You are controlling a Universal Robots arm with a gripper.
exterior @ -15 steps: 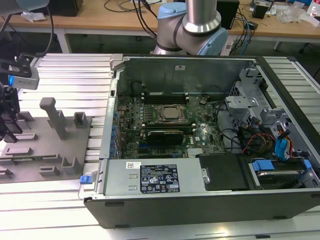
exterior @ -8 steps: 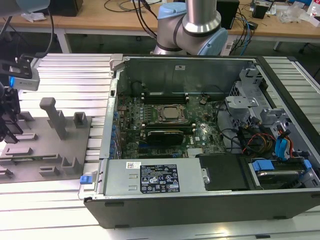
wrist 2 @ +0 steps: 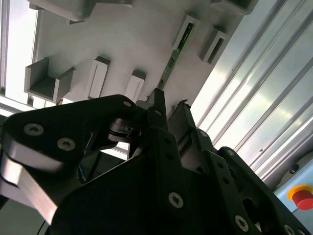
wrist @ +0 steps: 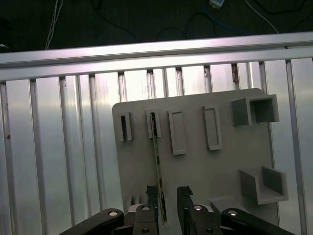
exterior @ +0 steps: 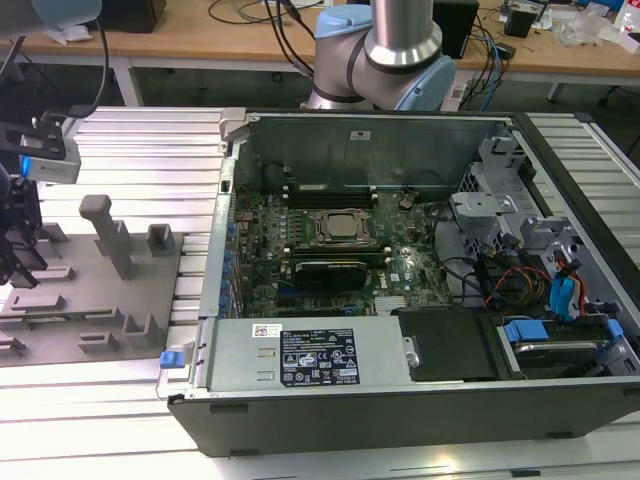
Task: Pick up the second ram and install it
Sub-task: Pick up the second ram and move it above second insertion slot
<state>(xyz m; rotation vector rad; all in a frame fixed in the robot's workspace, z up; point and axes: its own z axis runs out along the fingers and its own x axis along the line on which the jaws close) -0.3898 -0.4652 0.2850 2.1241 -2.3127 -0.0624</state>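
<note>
The second ram [wrist: 158, 156], a thin green stick, stands on its long edge in a slot of the grey fixture plate [wrist: 205, 176]. In the second wrist view the ram [wrist 2: 173, 56] runs up from behind my fingertips. My gripper [wrist: 167, 193] is open and still above the near end of the stick, its fingers not yet down around it. In the second wrist view the gripper [wrist 2: 171, 105] hangs just above the plate [wrist 2: 122, 44]. In the exterior view the gripper [exterior: 18, 262] is at the far left, over the fixture plate [exterior: 90, 290].
An open computer case [exterior: 400, 390] lies to the exterior view's right of the plate, with the silver CPU socket [exterior: 340, 228] mid-board and cables and drive bays [exterior: 540, 290] further right. The plate carries upright pegs [exterior: 105, 230] and brackets [wrist: 259, 183]. Everything rests on ribbed aluminium rails [wrist: 58, 147].
</note>
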